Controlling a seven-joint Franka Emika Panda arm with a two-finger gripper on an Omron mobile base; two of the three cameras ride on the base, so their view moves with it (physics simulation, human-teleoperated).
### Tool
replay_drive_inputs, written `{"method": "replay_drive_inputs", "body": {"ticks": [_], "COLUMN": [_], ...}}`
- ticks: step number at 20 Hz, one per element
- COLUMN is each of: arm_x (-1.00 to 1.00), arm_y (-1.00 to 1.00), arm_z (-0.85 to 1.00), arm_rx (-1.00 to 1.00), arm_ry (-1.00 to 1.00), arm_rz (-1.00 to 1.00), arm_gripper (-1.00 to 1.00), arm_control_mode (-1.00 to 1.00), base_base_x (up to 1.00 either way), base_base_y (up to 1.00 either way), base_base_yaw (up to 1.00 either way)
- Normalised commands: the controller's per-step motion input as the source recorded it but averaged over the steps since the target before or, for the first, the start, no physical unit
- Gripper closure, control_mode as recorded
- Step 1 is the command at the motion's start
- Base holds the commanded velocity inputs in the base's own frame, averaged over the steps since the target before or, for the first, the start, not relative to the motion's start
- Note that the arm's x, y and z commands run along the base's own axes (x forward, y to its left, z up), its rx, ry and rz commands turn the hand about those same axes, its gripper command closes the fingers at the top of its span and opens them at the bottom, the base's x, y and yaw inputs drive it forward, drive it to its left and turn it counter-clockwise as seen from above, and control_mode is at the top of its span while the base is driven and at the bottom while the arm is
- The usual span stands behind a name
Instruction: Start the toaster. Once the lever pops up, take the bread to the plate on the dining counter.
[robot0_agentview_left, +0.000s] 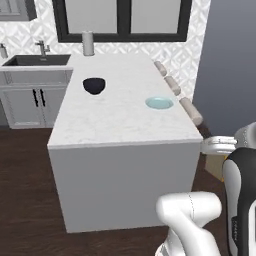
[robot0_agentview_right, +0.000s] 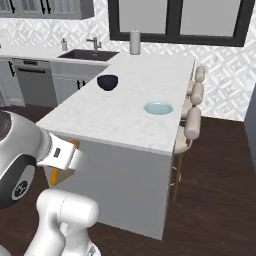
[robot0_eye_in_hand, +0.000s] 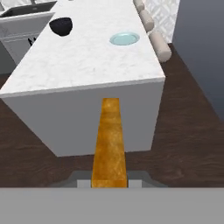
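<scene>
In the left base view, the dining counter (robot0_agentview_left: 120, 120) is seen as a large island with a white, grey-veined marble tabletop and plain grey sides. The plate (robot0_agentview_left: 159, 103), round, flat and pale blue-green, is set near the island's right edge, beside the stools (robot0_agentview_left: 181, 95); a dark bowl (robot0_agentview_left: 94, 85) stands well apart from it, toward the sink (robot0_agentview_left: 37, 60).

In the right base view, a tan corner of the bread (robot0_agentview_right: 52, 176) is seen below the white hand, short of the island's near side.

In the hand view, the bread (robot0_eye_in_hand: 109, 142) is held clenched between the fingers, edge-on, its golden crust running straight ahead. The plate (robot0_eye_in_hand: 124, 38) lies beyond the slice's far end, up on the tabletop, slightly right of the slice's long axis. The slice is judged to need raising over the island's near edge.
</scene>
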Motion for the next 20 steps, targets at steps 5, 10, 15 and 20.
{"method": "replay_drive_inputs", "body": {"ticks": [5, 10, 15, 20], "arm_x": [0.0, 0.0, 0.0, 0.0], "arm_y": [0.0, 0.0, 0.0, 0.0], "arm_z": [0.0, 0.0, 0.0, 0.0], "arm_rx": [0.0, 0.0, 0.0, 0.0], "arm_ry": [0.0, 0.0, 0.0, 0.0], "arm_rz": [0.0, 0.0, 0.0, 0.0], "arm_gripper": [1.0, 1.0, 1.0, 1.0], "arm_control_mode": [1.0, 1.0, 1.0, 1.0], "base_base_x": [0.43, 0.48, 0.47, 0.41], "base_base_y": [-1.0, -1.0, -1.0, -1.0], "base_base_yaw": [0.31, 0.34, 0.36, 0.39]}}
